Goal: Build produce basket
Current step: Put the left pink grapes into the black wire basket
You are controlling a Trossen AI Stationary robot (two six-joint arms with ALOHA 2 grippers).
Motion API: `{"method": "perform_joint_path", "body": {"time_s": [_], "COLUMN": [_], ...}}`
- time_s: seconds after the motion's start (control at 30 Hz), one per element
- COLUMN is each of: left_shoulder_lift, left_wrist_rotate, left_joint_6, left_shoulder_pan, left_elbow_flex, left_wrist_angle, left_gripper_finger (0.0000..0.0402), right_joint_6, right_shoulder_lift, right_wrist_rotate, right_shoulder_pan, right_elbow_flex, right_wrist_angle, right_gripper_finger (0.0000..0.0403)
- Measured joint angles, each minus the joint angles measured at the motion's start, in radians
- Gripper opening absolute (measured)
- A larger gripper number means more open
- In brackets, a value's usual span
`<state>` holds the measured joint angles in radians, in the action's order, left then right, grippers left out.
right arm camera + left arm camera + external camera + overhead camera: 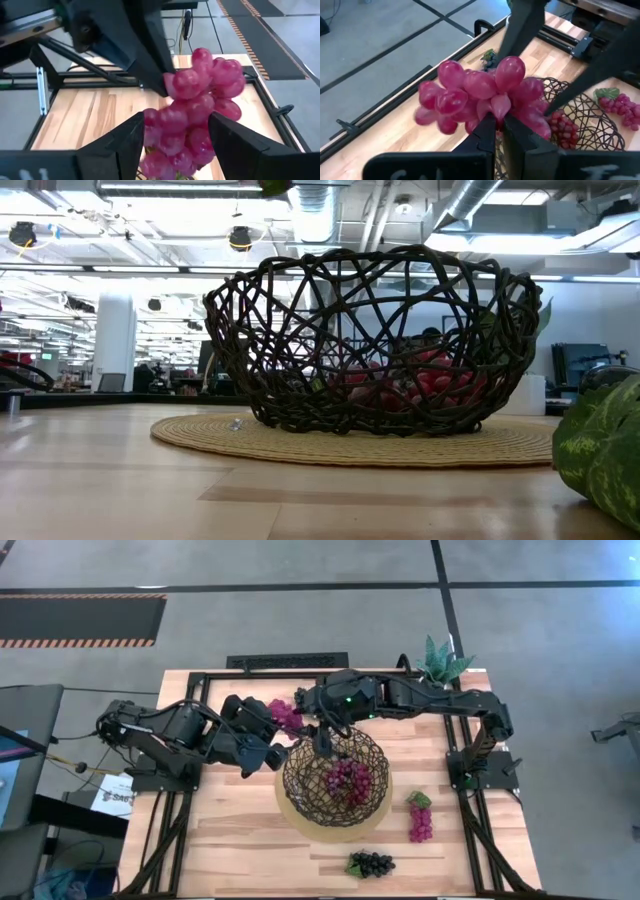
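Magenta grapes [485, 95] hang pinched in my left gripper [282, 752], held above the table just beside the basket's [300, 795] far-left rim. My right gripper [322, 740] stands spread around that same bunch without clamping it. I count five bunches: this one, one red inside the basket [348, 780], one red [420, 818] and two dark [370, 863] on the table.

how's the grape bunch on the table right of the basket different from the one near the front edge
The red bunch is magenta; the dark bunch is purple-black. The red bunch lies stretched front to back, just right of the basket; the dark bunch lies sideways, by the table's front edge, below the basket in the high view. The red bunch looks somewhat longer. Both lie loose on the wood with green leaves, outside the basket, no fingers near them.
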<state>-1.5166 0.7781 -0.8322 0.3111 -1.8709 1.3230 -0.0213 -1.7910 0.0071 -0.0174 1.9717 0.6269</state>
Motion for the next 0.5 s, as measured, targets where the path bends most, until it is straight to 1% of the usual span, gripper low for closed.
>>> {"method": "perform_joint_path", "body": {"time_s": [0.1,0.2,0.3,0.4,0.43,0.47,0.5], "left_shoulder_lift": [-0.001,-0.001,-0.001,-0.001,-0.001,-0.001,-0.001], "left_wrist_rotate": [-0.016,-0.018,-0.024,-0.024,-0.024,-0.024,-0.022], "left_joint_6": [0.0,0.0,0.0,0.0,0.0,0.003,0.009], "left_shoulder_pan": [0.0,0.003,0.003,0.003,0.003,0.003,0.003], "left_elbow_flex": [0.0,0.0,0.0,0.0,0.0,0.0,0.0], "left_wrist_angle": [0.002,0.001,0.001,0.002,0.002,0.002,0.001], "left_gripper_finger": [0.0,0.0,0.0,0.0,0.0,0.0,0.0], "right_joint_6": [-0.004,0.001,0.02,0.039,0.053,0.06,0.059], "right_shoulder_lift": [-0.015,-0.012,-0.011,-0.012,-0.011,-0.011,-0.011], "right_wrist_rotate": [0.0,0.0,0.0,0.002,0.002,0.002,0.002], "right_shoulder_pan": [-0.006,-0.006,-0.006,-0.006,-0.006,-0.006,-0.006], "right_elbow_flex": [-0.001,-0.002,-0.001,-0.001,-0.001,-0.001,-0.001], "right_wrist_angle": [0.005,0.006,0.007,0.014,0.022,0.029,0.034], "right_gripper_finger": [0.022,0.0186,0.0128,0.0049,0.0028,0.0018,0.0017]}}
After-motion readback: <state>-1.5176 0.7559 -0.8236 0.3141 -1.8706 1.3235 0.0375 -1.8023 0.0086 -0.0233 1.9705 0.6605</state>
